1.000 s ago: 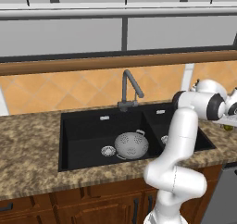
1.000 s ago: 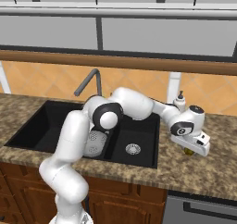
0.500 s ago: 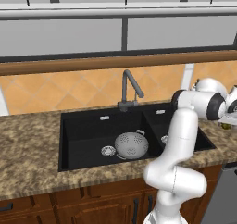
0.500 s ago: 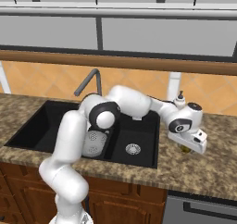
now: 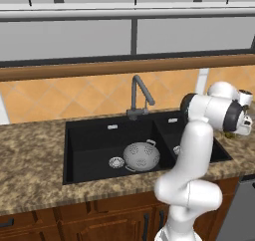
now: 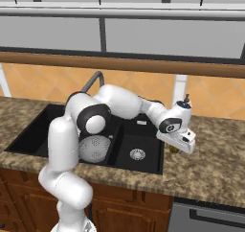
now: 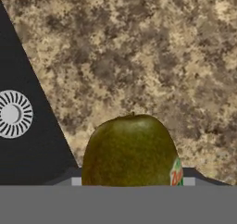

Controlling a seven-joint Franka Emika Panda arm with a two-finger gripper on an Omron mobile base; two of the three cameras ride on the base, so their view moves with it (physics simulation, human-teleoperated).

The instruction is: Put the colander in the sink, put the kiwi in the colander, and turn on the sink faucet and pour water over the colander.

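Glossy white arm point(image 5: 191, 155), dark joints

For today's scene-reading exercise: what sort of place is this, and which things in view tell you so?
A kitchen, rendered rather than filmed. The signs: a black double-basin sink with a dark faucet set in a speckled granite counter, a metal colander in the basin, and wooden cabinets below.

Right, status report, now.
Gripper shut on the kiwi, above the counter right of the sink. Colander sits in left basin. Path clear.
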